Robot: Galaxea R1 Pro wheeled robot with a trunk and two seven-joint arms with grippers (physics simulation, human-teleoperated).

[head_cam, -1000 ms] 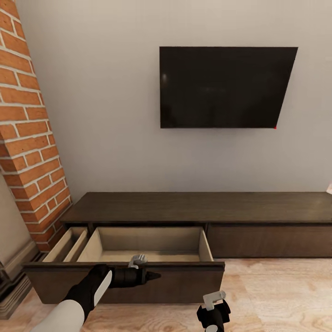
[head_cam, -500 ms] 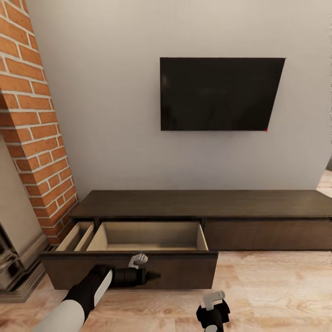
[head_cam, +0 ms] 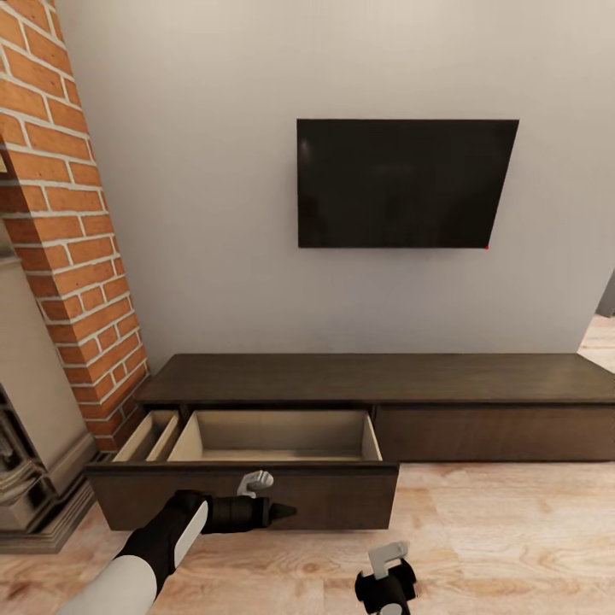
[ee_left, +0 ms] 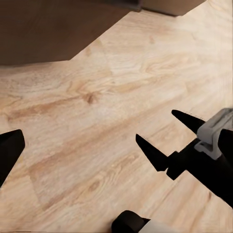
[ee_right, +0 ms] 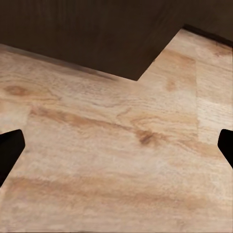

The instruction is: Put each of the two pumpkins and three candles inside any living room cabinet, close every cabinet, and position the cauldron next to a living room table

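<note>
Dark-brown cabinet [head_cam: 367, 380], drawer [head_cam: 256, 478] open, beside brick chimney [head_cam: 64, 231].

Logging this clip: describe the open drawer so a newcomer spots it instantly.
Find the black TV on the grey wall; the long dark-brown cabinet sits below. The open drawer is at its brick-chimney end, pulled out, showing a pale beige interior, while the neighbouring front is shut.
</note>
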